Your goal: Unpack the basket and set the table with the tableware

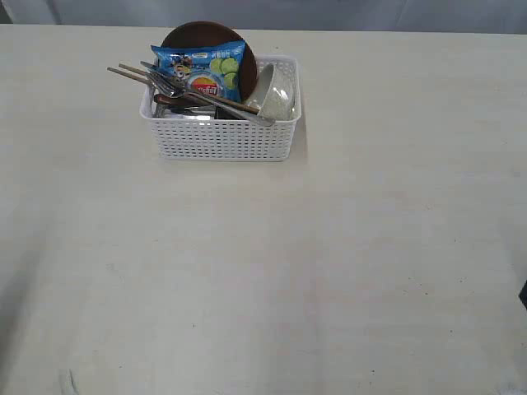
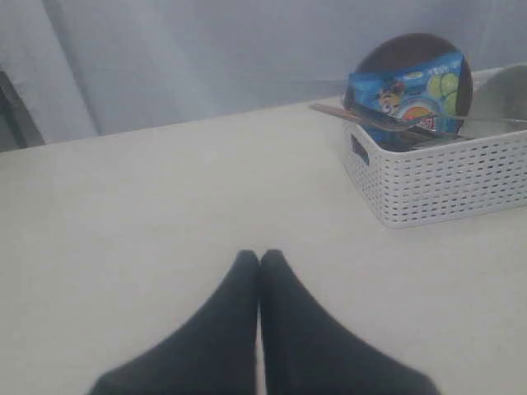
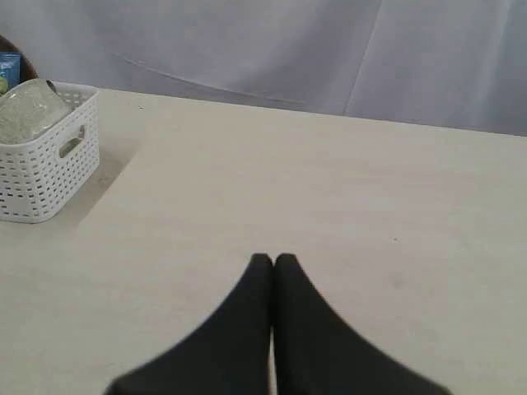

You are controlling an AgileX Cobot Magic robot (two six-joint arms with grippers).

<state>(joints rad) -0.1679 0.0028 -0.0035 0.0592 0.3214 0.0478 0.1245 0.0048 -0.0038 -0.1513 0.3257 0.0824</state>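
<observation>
1. White perforated plastic forms the basket (image 1: 222, 141), which stands on the table (image 1: 329, 271) near its far edge and left of the middle. It is still fully loaded.
2. Against the basket's far wall a round brown plate (image 1: 198, 31) stands on its edge, rising well above the rim.
3. A blue chip bag (image 1: 204, 70) leans on the front of the plate and covers most of its face.
4. At the basket's right end a pale grey-green bowl (image 1: 276, 95) is tipped on its side, with its opening turned toward the chip bag.
5. Wooden chopsticks (image 1: 136, 76), a steel fork (image 1: 165, 82) and a steel knife (image 1: 255, 118) lie slantwise across the top. Their ends stick out past the basket's left rim, and the fork's other end rests on the near rim by the bowl.
6. A dark red-brown spoon (image 1: 165, 99) lies under this cutlery, just inside the left end and mostly covered.
7. The left gripper (image 2: 259, 257) is over bare tabletop, well apart from the basket, with its two black fingers pressed together and nothing between them.
8. The right gripper (image 3: 273, 260) is likewise clenched on nothing, over bare table on the basket's bowl side and well clear of it.
9. All the tableware seen is inside the basket, and the rest of the table surface in view carries none of it.
</observation>
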